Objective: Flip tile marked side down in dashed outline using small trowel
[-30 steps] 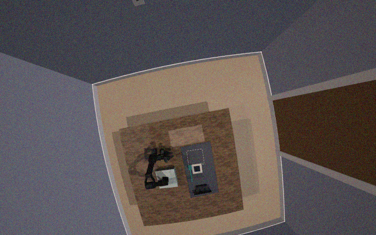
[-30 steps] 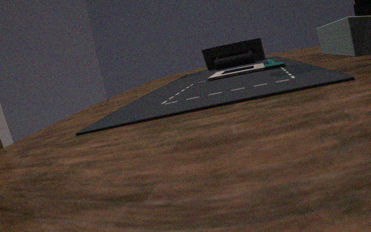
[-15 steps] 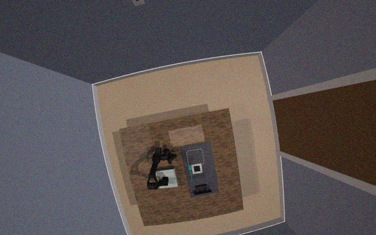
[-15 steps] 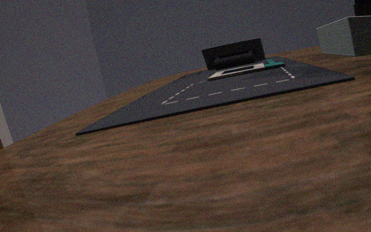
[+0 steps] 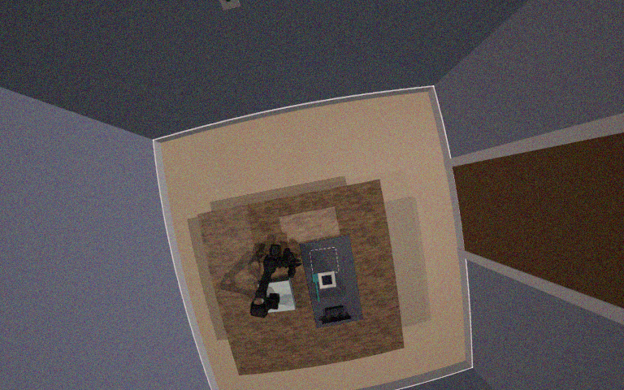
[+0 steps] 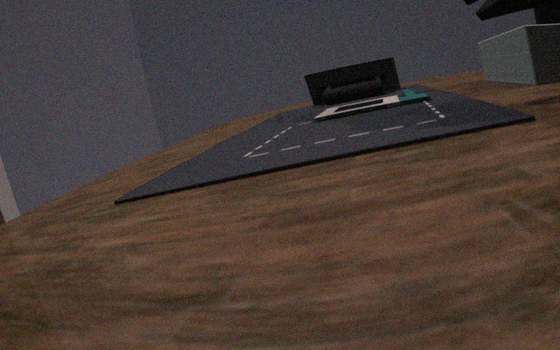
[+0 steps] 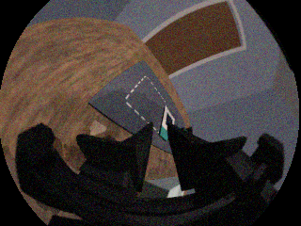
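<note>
One tile (image 5: pixel 320 275) (image 6: pixel 326 113) (image 7: pixel 166 110) lay on the mat (image 5: pixel 342 298) (image 6: pixel 197 173) (image 7: pixel 113 99), outside the dashed outline, beside the teal trowel (image 5: pixel 317 289) (image 6: pixel 415 95) (image 7: pixel 164 133). The fingers (image 5: pixel 298 263), partly open and holding nothing, hung away from both.

Grey-blue walls (image 5: pixel 82 220) (image 6: pixel 78 74) (image 7: pixel 235 127) surround the room in dim, grainy light; the top view shows a pale tan floor (image 5: pixel 294 147) edged by grey skirting with a thin white rim; a wooden table (image 5: pixel 368 275) (image 6: pixel 268 247) (image 7: pixel 61 66), brown with streaky grain, stands on it, with faint overlapping shadows (image 5: pixel 407 257) spreading across the floor beside it; a lighter patch (image 5: pixel 310 223) lies across part of the tabletop; on one wall there is a dark brown panel (image 5: pixel 543 216) (image 7: pixel 202 40) in a pale grey frame; whether it is a window, a door or a board cannot be told.
</note>
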You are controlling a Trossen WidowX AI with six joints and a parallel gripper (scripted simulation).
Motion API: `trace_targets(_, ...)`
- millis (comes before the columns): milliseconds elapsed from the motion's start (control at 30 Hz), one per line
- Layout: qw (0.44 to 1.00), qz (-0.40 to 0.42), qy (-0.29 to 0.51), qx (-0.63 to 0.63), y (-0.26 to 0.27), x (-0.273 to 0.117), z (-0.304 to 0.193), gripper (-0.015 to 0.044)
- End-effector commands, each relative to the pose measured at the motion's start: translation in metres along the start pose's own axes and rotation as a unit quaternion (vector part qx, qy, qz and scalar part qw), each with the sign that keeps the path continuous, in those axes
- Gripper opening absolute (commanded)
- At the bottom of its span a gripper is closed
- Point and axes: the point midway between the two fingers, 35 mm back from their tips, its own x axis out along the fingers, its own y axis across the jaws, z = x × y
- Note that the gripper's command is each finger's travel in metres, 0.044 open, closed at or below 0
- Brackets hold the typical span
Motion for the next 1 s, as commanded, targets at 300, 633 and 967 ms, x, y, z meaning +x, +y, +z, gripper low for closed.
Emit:
trace_targets(300, 0.979, -0.004, 0.101, 0.179, -0.029, 0.044, -0.003, 0.0100)
trace_targets(633, 0.937, -0.022, 0.171, 0.305, -0.052, 0.074, -0.011, 0.0100)
trace_targets(967, 0.885, -0.033, 0.235, 0.400, -0.064, 0.093, -0.029, 0.0100)
